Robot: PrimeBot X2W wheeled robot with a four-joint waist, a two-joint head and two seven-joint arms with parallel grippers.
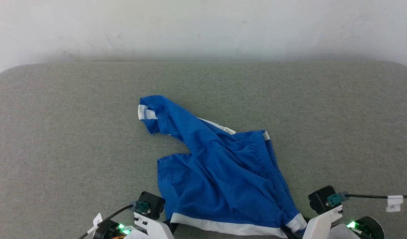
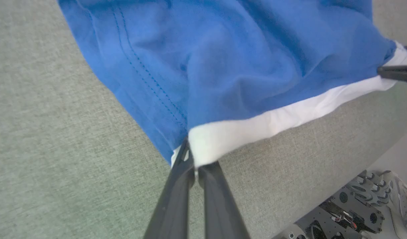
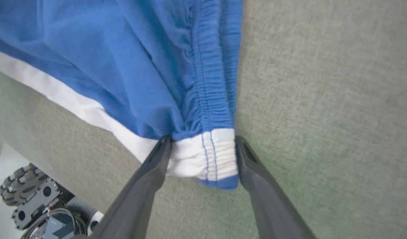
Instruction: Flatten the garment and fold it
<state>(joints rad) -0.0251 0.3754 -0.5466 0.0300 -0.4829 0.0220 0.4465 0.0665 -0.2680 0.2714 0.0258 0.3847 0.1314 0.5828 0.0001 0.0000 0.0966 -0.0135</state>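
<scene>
- Grey felt-topped table [image 1: 57,132], pale wall behind; all places below are given from this table.
- Shorts [image 1: 223,172]: blue, wrinkled, bunched in a heap at the table's near middle. One leg trails toward the table's far side, and the white band [image 2: 273,122] runs along the table's near edge.
- Left gripper [image 2: 194,162]: at the table's near edge, fingers pressed together and clamped on one corner of the white band.
- Right gripper [image 3: 203,149]: also at the table's near edge, fingers apart, straddling the white end of the gathered waistband [image 3: 213,83]. The cloth sits between them, not pinched.
- Step in hand, by your likely reckoning: taking hold of both near corners ahead of flattening. One corner is secured, one pending.
- Next move calls for: closing your right fingers on that corner, then lifting and drawing both corners apart to open out the heap. Keep the tension even, or the thin cloth may slip free.
</scene>
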